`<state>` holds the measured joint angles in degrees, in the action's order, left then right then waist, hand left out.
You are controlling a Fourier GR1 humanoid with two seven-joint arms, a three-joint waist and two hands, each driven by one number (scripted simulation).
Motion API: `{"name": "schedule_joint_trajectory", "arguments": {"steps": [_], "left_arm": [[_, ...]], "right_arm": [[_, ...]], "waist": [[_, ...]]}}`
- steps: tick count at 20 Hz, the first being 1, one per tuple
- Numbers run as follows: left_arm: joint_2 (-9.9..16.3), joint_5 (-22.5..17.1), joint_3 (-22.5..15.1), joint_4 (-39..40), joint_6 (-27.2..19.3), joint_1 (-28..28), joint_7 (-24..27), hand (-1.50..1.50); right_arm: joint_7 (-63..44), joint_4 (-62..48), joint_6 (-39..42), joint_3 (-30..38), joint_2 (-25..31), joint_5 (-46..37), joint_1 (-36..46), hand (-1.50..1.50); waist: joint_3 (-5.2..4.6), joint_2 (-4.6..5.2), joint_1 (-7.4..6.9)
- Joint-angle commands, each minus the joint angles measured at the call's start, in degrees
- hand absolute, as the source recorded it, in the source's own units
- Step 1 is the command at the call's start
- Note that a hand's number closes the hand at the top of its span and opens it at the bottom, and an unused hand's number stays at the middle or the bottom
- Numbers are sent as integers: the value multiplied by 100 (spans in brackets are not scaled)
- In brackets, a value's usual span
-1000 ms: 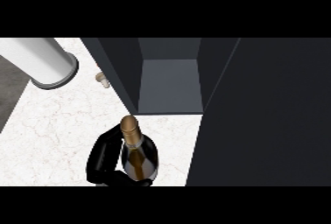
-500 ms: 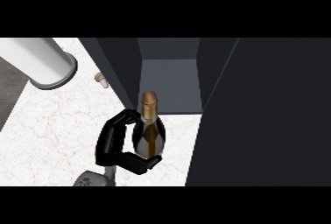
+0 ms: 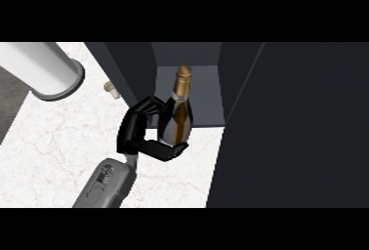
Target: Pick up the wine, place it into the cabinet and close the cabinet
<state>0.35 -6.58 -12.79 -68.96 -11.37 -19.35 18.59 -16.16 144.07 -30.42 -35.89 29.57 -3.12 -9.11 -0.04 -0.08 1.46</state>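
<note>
The left hand [image 3: 148,139] has its fingers and thumb curled round the lower body of the wine bottle [image 3: 178,114], holding it upright at the mouth of the open cabinet [image 3: 205,97]. The bottle's neck already shows against the grey interior floor, while its base hangs over the white counter [image 3: 65,141] just at the near edge. Holding low on the body probably leaves the neck free to pass inside. The dark cabinet door [image 3: 296,127] stands open on the right. The right hand shows in no view.
</note>
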Motion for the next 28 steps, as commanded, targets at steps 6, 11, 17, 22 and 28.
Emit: {"name": "schedule_joint_trajectory", "arguments": {"steps": [6, 11, 17, 22, 28], "left_arm": [[-34, -529, -393, 1183, -550, -1073, 99, 150], [-34, -843, -109, 1815, -305, -1614, 373, 150], [-35, -1348, -4, 2770, -451, -2413, 496, 150], [-34, -1412, -217, 3565, -739, -2838, 697, 150], [-35, -1397, -297, 4474, -1033, -3392, 525, 150]], "right_arm": [[-240, 1158, 59, 100, 188, 207, -417, -150], [348, 1040, 244, 137, 288, 424, -826, -150], [107, 1049, 244, 95, 140, 343, -631, -150], [344, 983, 319, 108, 58, 554, -669, -150], [548, 979, 384, -162, 87, 420, -894, -150]], "waist": [[-1, 13, 58], [6, 15, 71], [-2, 35, 135], [2, 60, 235], [2, 73, 348]]}}
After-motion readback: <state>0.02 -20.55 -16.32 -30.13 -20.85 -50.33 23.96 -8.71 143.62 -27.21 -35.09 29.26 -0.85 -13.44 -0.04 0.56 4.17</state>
